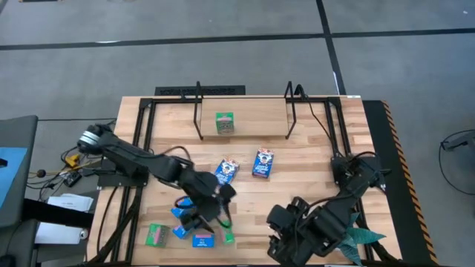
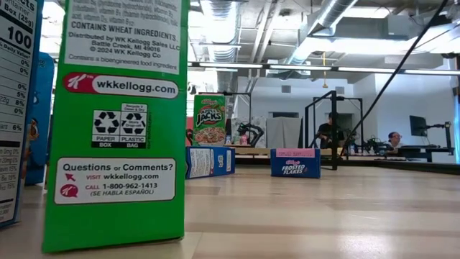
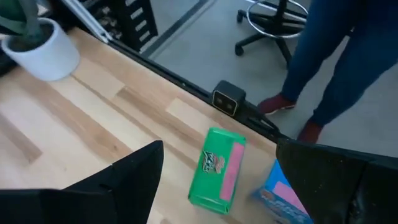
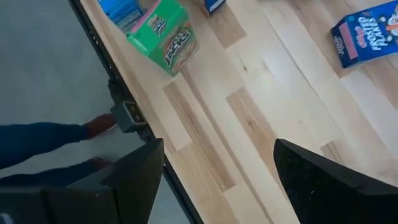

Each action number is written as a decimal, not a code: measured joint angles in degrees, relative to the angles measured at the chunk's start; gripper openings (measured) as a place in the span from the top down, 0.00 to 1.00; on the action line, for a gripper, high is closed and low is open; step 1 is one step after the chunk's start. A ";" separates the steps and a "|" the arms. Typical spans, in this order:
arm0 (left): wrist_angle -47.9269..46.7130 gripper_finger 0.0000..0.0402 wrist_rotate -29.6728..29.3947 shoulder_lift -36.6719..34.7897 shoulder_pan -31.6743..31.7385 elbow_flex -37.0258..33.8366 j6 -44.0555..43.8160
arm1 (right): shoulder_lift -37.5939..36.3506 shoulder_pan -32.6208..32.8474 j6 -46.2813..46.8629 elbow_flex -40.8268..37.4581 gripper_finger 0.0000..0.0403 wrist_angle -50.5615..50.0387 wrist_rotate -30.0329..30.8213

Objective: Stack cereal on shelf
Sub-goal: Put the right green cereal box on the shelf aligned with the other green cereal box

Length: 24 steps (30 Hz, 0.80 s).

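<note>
One green cereal box [image 1: 224, 123] stands on the shelf board [image 1: 256, 119] between the black wire uprights at the far middle; it also shows in the low view [image 2: 209, 121]. Two dark blue boxes [image 1: 227, 170] [image 1: 263, 163] lie on the table in front of the shelf. Green and light blue boxes [image 1: 182, 213] are clustered at the near left. My left gripper [image 1: 210, 216] hovers open over that cluster, above a green box [image 3: 217, 174] and beside a light blue one [image 3: 280, 199]. My right gripper [image 1: 280, 236] is open and empty at the near right [image 4: 217, 149].
A white pot with a plant [image 3: 37, 37] stands near the table's near right corner. A small camera [image 3: 227, 99] sits at the near edge. A person's legs [image 3: 336, 62] stand just beyond that edge. Bare wood [image 1: 297, 185] lies between the boxes and the right arm.
</note>
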 joint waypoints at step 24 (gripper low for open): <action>10.06 0.25 3.33 6.46 1.87 -6.76 -2.33 | 0.07 1.79 -0.44 -1.29 0.19 -0.23 3.21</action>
